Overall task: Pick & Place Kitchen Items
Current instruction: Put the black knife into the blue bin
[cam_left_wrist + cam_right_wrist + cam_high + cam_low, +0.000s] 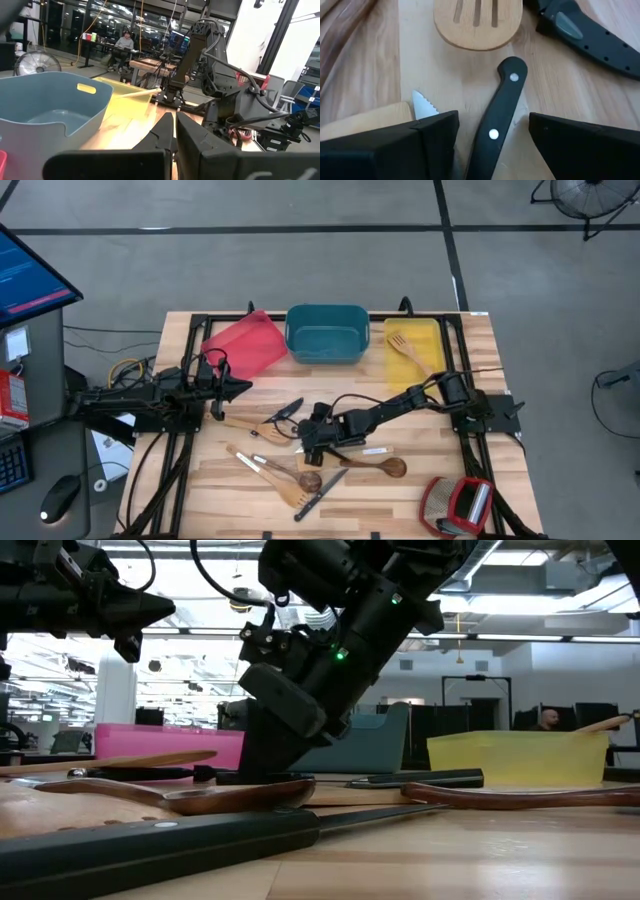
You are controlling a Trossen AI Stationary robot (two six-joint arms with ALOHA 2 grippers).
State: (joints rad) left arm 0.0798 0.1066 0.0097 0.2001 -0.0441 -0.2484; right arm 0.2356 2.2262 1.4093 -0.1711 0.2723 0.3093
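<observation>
A slim black-handled knife point(496, 120) with two silver rivets lay flat on the light wooden table point(420, 495), near the middle of the scattered utensils. The right gripper point(492, 142) stood low over it, its two dark fingers point(395, 147) spread wide on either side of the handle and not closed on it. A serrated silver blade tip point(422, 106) showed just beside one finger, and a light wooden slotted spatula head point(477, 22) lay just beyond the handle's end. The right arm reached from the table's right edge toward the centre, bent down steeply at the wrist. Around it lay a dark wooden spoon point(378, 468) and more spatulas and knives point(290, 480). Another wooden slotted spatula point(408, 350) rested in the yellow rectangular tray point(432, 330), beside the teal tray point(327, 332) and the red tray point(245, 345). The left gripper point(243, 388) hovered above the table near the red tray, fingers pressed together and empty, its arm stretched level from the left. A bulky red-and-silver object point(457, 505) sat at the near right corner.
</observation>
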